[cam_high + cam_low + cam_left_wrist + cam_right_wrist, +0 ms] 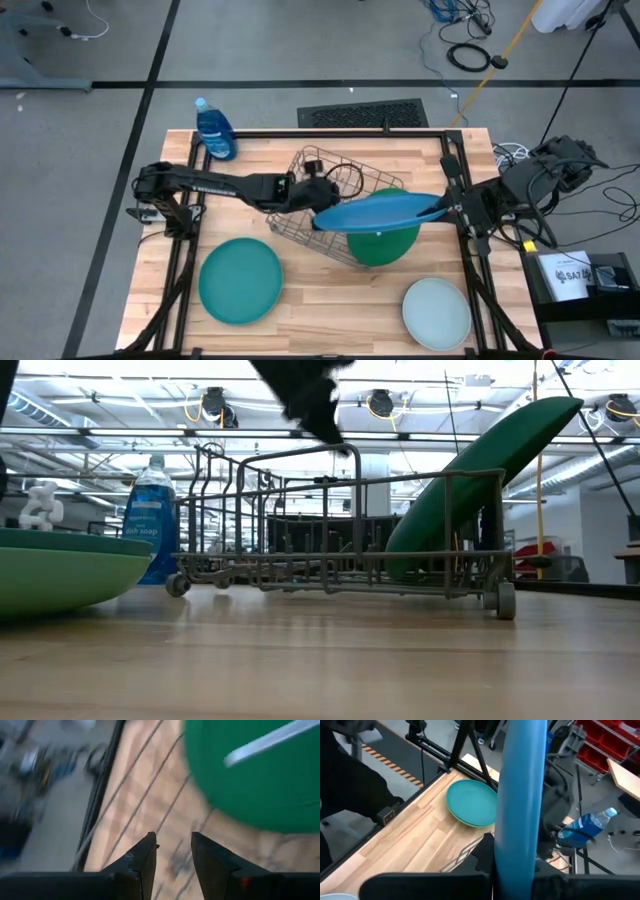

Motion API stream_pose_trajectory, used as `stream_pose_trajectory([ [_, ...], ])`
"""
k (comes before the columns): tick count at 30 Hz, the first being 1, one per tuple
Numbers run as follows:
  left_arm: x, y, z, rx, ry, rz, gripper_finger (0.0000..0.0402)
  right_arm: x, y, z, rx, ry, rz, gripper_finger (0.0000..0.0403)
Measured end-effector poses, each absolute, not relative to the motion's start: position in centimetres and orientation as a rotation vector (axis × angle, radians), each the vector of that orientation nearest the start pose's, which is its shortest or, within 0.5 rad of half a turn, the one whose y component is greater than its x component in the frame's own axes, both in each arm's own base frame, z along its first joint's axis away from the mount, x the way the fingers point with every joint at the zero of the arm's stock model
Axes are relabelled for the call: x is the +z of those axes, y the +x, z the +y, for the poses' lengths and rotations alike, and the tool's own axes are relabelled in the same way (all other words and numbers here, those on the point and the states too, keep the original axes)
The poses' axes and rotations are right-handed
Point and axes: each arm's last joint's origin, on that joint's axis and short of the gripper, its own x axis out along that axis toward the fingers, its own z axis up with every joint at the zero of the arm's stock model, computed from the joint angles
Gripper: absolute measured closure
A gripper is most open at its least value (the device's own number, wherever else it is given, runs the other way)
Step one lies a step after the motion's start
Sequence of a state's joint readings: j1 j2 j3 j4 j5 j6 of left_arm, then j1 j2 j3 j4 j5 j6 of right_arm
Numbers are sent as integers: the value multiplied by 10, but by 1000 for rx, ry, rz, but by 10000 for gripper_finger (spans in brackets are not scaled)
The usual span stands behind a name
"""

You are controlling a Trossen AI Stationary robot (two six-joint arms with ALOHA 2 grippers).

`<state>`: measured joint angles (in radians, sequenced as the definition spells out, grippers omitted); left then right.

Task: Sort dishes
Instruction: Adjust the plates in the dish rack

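A bright blue plate (378,211) hangs above the table's middle, seen nearly edge-on from above (its rim fills the right wrist view); beneath it a dark green plate (383,243) leans tilted; a teal plate (240,281) lies flat front-left; a pale mint plate (436,313) lies flat front-right.
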<state>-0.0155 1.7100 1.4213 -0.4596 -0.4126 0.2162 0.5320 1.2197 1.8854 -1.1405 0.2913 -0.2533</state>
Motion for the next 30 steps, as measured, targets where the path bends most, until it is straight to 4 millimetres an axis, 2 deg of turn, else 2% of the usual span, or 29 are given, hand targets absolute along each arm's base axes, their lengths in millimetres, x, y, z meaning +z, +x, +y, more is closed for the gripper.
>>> stream_pose_trajectory([
  [2,300,383,1,225,379,670,277,508,150,79,293,-443,382,389],
  [5,302,385,-1,137,373,636,277,509,150,79,298,-447,377,389],
  [9,295,381,10,151,368,721,277,506,145,77,334,-412,421,389],
  [13,287,373,26,181,363,846,277,498,139,76,380,-300,527,389],
  [16,286,371,30,175,334,857,277,492,137,77,390,-192,625,389],
  [20,290,376,30,125,303,791,277,486,135,75,312,-81,721,389],
  [24,292,380,29,115,324,747,277,483,132,68,142,-65,739,389],
  [28,289,377,40,282,364,805,277,486,131,62,-50,-81,667,389],
  [30,296,371,42,343,374,812,278,487,132,60,-121,-70,636,389],
])
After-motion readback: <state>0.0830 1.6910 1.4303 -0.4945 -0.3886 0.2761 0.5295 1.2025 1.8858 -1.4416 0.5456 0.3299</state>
